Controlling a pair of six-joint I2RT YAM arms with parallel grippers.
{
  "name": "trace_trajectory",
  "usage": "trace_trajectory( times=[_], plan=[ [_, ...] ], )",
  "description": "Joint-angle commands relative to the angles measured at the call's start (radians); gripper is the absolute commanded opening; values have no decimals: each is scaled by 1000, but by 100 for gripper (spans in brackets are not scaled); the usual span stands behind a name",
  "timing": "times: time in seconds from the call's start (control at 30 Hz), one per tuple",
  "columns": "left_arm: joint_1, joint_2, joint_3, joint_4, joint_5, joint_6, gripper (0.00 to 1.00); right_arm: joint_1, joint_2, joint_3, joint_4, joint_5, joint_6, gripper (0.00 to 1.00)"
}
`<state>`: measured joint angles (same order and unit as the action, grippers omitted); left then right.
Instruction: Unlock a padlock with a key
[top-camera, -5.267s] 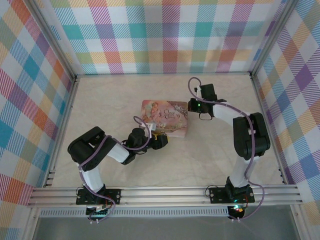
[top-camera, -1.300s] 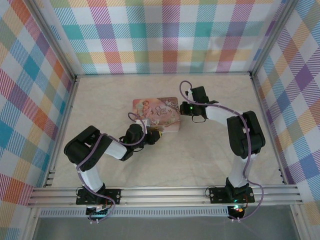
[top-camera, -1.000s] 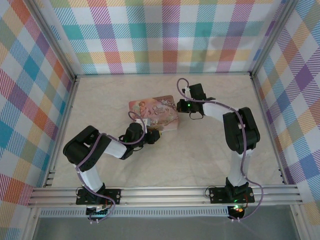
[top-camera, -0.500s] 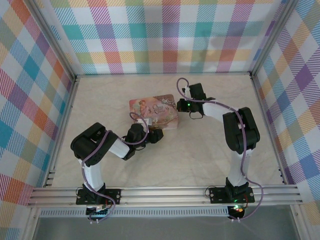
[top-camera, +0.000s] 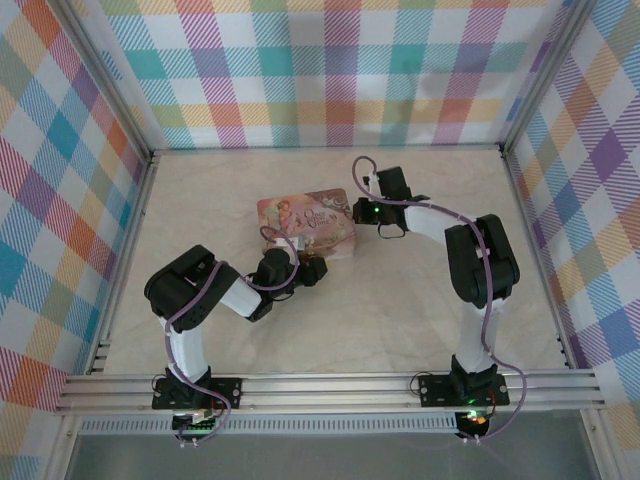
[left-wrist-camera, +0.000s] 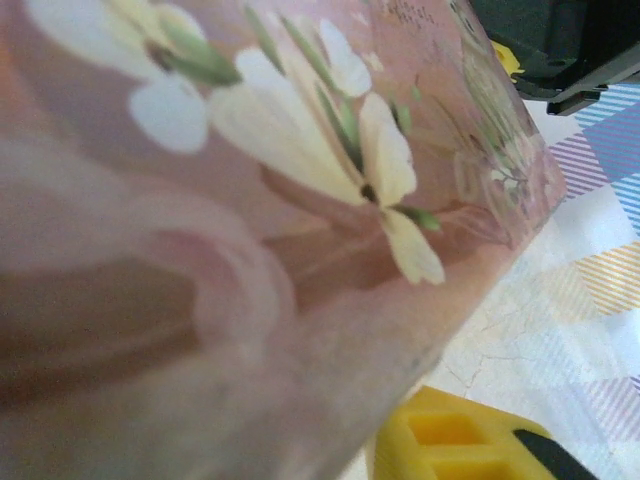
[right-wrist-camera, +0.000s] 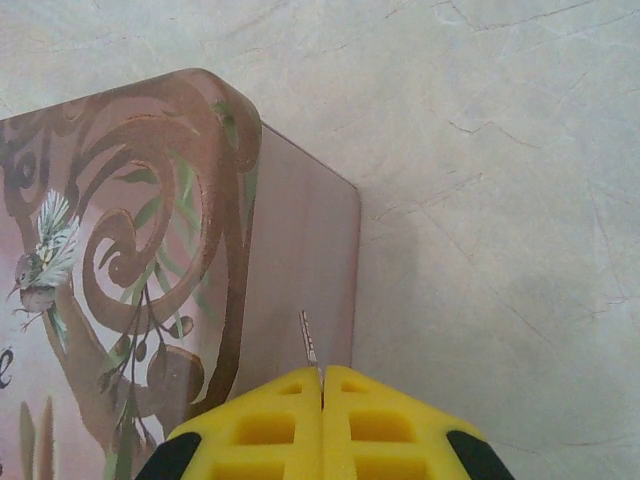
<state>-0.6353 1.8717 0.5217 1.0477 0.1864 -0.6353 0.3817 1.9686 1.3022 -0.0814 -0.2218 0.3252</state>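
My right gripper (right-wrist-camera: 322, 388) is shut on the key (right-wrist-camera: 310, 345), a thin metal sliver sticking out from between the yellow pads toward the side wall of the pink tin box (right-wrist-camera: 150, 250). From above, the right gripper (top-camera: 362, 212) is at the tin box's (top-camera: 307, 222) right edge. My left gripper (top-camera: 308, 270) is pressed against the tin's near edge. In the left wrist view the tin (left-wrist-camera: 250, 200) looms close over the camera, and one yellow finger (left-wrist-camera: 450, 450) shows below it. The padlock is hidden.
Checked walls enclose the marbled table (top-camera: 420, 290) on three sides. Open tabletop lies right of and in front of the tin. The right gripper's dark body (left-wrist-camera: 570, 45) shows beyond the tin's far corner in the left wrist view.
Over five seconds the tin slid left and turned, with both grippers following it. In the last second the left arm's elbow shifted right; the tin and the right gripper barely moved.
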Motion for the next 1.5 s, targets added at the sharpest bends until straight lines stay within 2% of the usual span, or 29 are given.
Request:
trace_trajectory(
  times=[0.0, 0.3, 0.4, 0.57, 0.87, 0.9, 1.13, 1.33, 1.47],
  plan=[
    [11, -1, -53, -112, -66, -49, 25, 37, -12, -26, -19, -65, -16, 0],
    [26, -50, -84, -163, -86, -30, 21, 39, -14, -37, -2, -72, -3, 0],
    [28, -64, -89, -178, -94, -29, 27, 40, -14, -43, 2, -71, -2, 0],
    [29, -101, -113, -200, -122, -26, 28, 40, -16, -41, 2, -71, -3, 0],
    [34, -113, -96, -210, -115, 3, 15, 49, -20, -49, 6, -76, 3, 0],
    [34, -109, -90, -210, -111, 7, 11, 51, -20, -52, 8, -74, 3, 0],
    [45, -106, -86, -221, -96, 15, 3, 54, -25, -65, 10, -67, 1, 0],
    [49, -123, -69, -321, -38, 39, 0, 54, -15, -29, -10, -56, -18, 0],
    [57, -144, -31, -460, 35, 73, 0, 54, -1, 10, -37, -47, -44, 0]
  ],
)
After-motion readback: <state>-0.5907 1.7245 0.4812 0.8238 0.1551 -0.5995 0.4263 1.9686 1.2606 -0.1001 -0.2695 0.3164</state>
